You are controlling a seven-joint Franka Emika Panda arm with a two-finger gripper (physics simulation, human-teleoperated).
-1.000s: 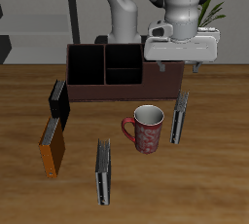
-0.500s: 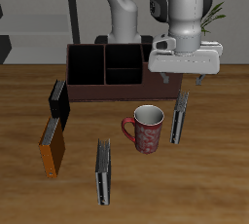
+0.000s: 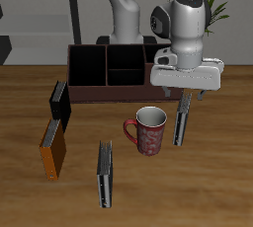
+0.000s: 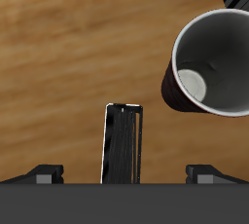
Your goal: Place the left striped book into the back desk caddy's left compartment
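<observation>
While the book [image 3: 182, 119] you want stands on edge on the surface [image 3: 212, 182] just beside the mug [image 3: 148, 129], on the mug's side away from the other striped book [image 3: 105, 174], nothing of the task is done yet. Your gripper [image 3: 188, 95] hangs directly above the book's upper end, and the wrist view shows its two fingers spread wide with the book [image 4: 124, 142] centred between them and nothing touching, so it is open and empty.

You have the approach lined up, which I judge to be the first part of the job. What is left is everything that counts: come down over the book, close on its thin spine, lift it clear of the mug [image 4: 218, 62], carry it back to the caddy [image 3: 114, 71] behind the mug, and lower it into the left compartment [image 3: 166, 73], the end section nearest the book. That section is mostly hidden behind your gripper in the exterior view, so I cannot tell you how much room it offers.

Mind the mug when you lift, since it sits close to the book. The orange-brown book [image 3: 53, 149] and the black book [image 3: 59, 103] lie well apart from the mug on its far side and play no part.
</observation>
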